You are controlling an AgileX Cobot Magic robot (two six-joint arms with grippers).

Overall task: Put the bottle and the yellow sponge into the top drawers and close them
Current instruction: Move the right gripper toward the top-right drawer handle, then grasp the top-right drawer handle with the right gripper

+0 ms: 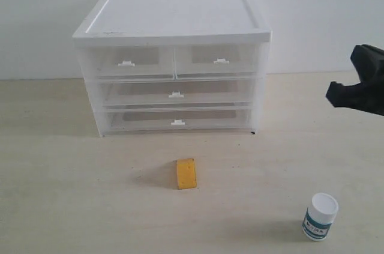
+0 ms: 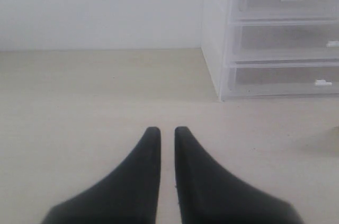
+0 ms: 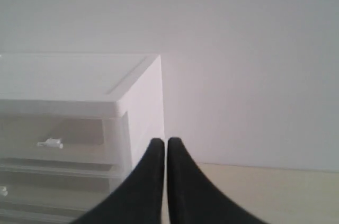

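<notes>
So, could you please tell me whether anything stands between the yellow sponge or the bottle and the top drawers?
Only their own fronts: both top drawers are shut, which bars the way in. No other object shows between the cabinet and the yellow sponge or the bottle.

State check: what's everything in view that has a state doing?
left top drawer: closed
right top drawer: closed
two lower drawers: closed
bottle: upright, capped, on table
yellow sponge: on table, free
left gripper: jaws nearly together, empty
right gripper: jaws together, empty
</notes>
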